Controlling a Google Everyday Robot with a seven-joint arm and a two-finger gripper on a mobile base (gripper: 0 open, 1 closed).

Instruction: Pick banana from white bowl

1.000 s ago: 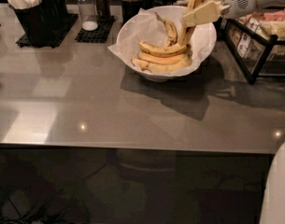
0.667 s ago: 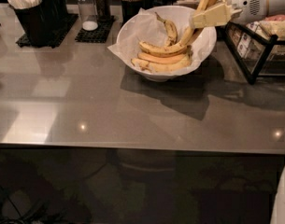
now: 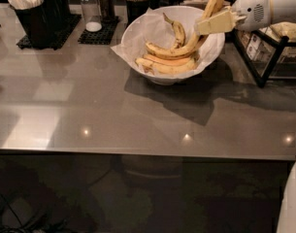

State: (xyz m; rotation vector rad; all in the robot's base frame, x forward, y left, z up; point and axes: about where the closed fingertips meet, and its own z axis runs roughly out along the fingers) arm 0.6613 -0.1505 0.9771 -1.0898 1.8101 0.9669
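My gripper (image 3: 216,22) sits at the upper right of the frame, over the far right rim of the white bowl (image 3: 213,52), with its two pale fingers pressed together on the banana (image 3: 179,51) about two thirds of the way up. In the last second it has slid a little right and down, and the banana has tipped from near upright to a long slant. The top end now pokes past the upper edge of the frame, while the tail lies in the bowl across the paler bananas (image 3: 162,67). I judge the grasp is made but the lift is not, since one end is not yet out. The wire rack (image 3: 264,57) stands just beside my wrist, so I would go upward rather than sideways.
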